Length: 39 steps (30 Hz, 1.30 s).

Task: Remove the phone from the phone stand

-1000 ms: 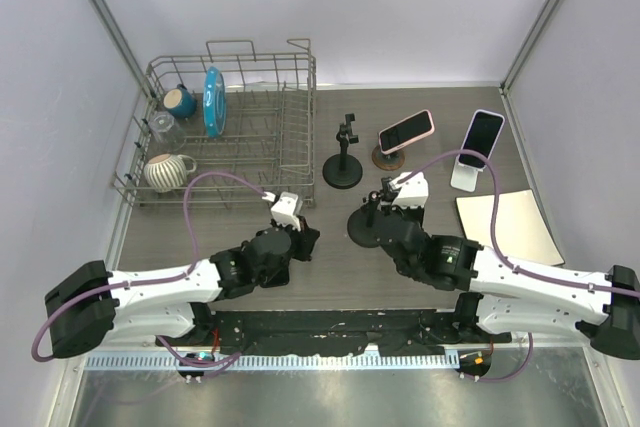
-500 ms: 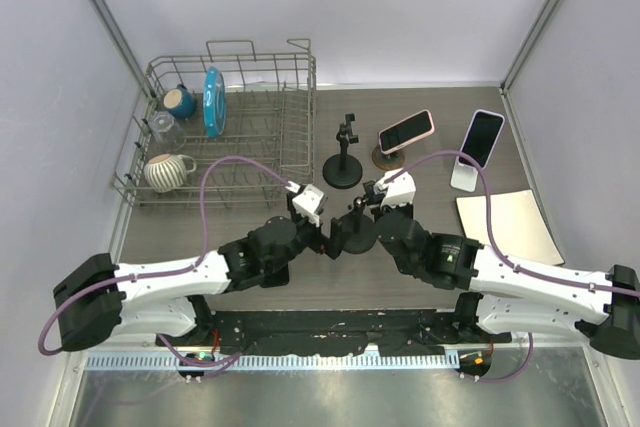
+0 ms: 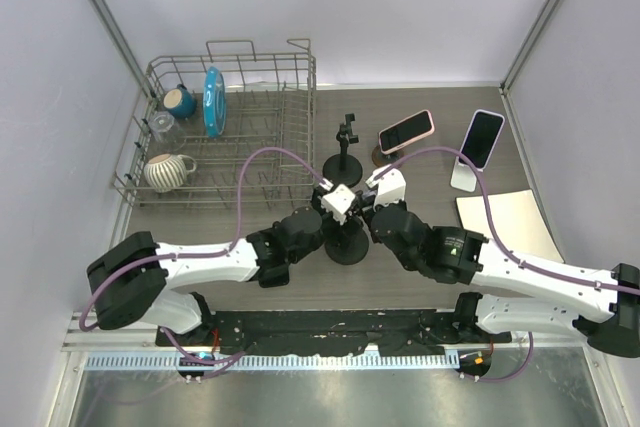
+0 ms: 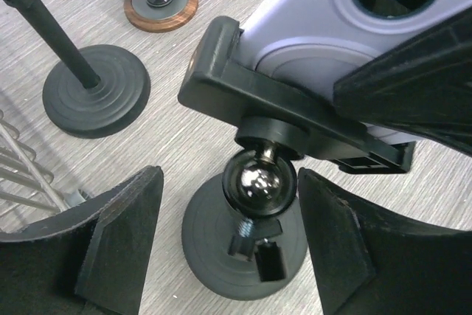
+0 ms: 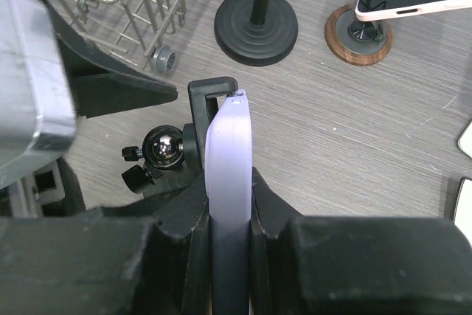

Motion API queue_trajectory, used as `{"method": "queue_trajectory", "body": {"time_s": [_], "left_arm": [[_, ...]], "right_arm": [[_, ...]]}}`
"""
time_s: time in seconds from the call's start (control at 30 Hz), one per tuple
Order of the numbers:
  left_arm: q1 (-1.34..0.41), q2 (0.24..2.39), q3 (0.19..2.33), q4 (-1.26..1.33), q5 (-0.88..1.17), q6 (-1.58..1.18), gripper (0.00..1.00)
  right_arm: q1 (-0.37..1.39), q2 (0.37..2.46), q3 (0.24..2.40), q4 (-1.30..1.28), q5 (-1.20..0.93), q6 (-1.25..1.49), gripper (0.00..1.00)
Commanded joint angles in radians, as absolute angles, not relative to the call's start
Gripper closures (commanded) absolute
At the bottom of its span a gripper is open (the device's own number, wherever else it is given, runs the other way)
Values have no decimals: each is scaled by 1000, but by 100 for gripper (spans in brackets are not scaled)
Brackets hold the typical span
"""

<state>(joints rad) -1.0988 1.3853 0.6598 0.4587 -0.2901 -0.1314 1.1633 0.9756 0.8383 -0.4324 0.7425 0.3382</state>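
A lavender phone stands on edge in the black clamp of a phone stand with a shiny ball joint and a round black base. My right gripper is shut on the phone's two faces, just behind the clamp. My left gripper is open, its fingers standing on either side of the ball joint and base without touching them. From the left wrist the phone's back and camera fill the upper right. In the top view both wrists meet over the stand and hide the phone.
An empty black stand is just behind. A pink phone rests on a wooden-based stand, and another phone on a white stand at right. A wire dish rack is at left, a cream pad at right.
My left arm has swung right to the stand and its gripper has opened around the ball joint. The right gripper, phone and stand have shifted a little to the left.
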Motion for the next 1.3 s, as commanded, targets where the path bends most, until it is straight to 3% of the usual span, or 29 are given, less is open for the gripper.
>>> {"method": "queue_trajectory", "body": {"time_s": [0.0, 0.07, 0.17, 0.2, 0.27, 0.3, 0.8, 1.27], "left_arm": [[-1081, 1393, 692, 514, -259, -87, 28], [-1080, 1394, 687, 523, -250, -86, 37], [-1080, 1404, 680, 538, -232, -86, 61], [-1080, 1405, 680, 538, -226, -87, 78], [-1080, 1410, 680, 540, -215, -98, 97], [-1080, 1413, 678, 540, -216, -109, 100], [-1083, 1351, 532, 520, -643, -526, 100], [-1083, 1290, 499, 520, -607, -548, 100]], "right_arm": [[1170, 977, 943, -445, 681, 342, 99], [1170, 989, 963, -465, 673, 347, 99], [1169, 1002, 980, -495, 675, 357, 99], [1170, 1006, 991, -512, 675, 356, 99], [1170, 1022, 1005, -531, 672, 354, 99], [1170, 1038, 1021, -557, 667, 353, 99], [1170, 1126, 1147, -963, 562, 508, 99], [1132, 1095, 1141, -1039, 706, 574, 99]]}}
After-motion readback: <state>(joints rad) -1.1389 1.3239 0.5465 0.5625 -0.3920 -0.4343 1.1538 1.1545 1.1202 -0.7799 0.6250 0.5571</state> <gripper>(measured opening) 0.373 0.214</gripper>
